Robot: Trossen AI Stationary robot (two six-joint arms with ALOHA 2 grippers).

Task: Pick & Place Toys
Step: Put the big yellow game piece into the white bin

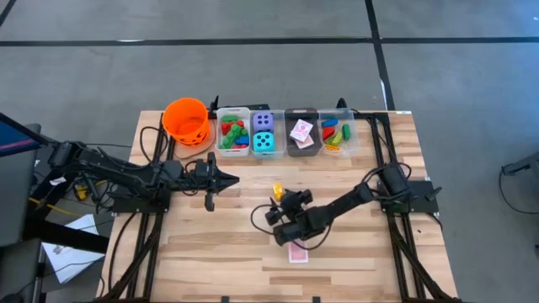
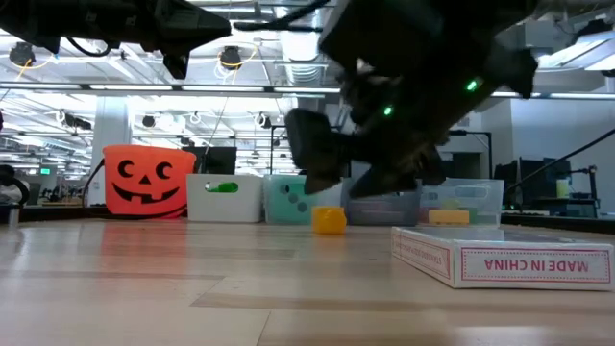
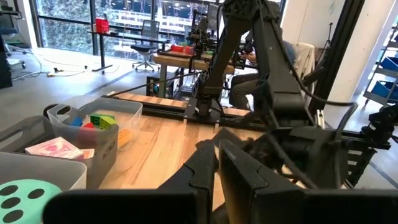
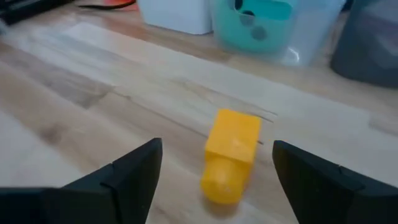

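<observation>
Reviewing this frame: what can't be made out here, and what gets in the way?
- Card box, high view: the right gripper and its arm cover its far end; most of it shows.
- Yellow brick, high view: too small to tell its shape.
- Bin contents, low view: the bin walls and the dark right arm hide most toys.
- Left gripper, left wrist view: its fingers blend into the dark arm behind.

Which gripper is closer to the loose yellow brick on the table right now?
Right. The right gripper is open, with the yellow brick lying on the table just ahead, between its fingers. The left gripper waits shut off to the brick's side, near the orange bucket.
</observation>
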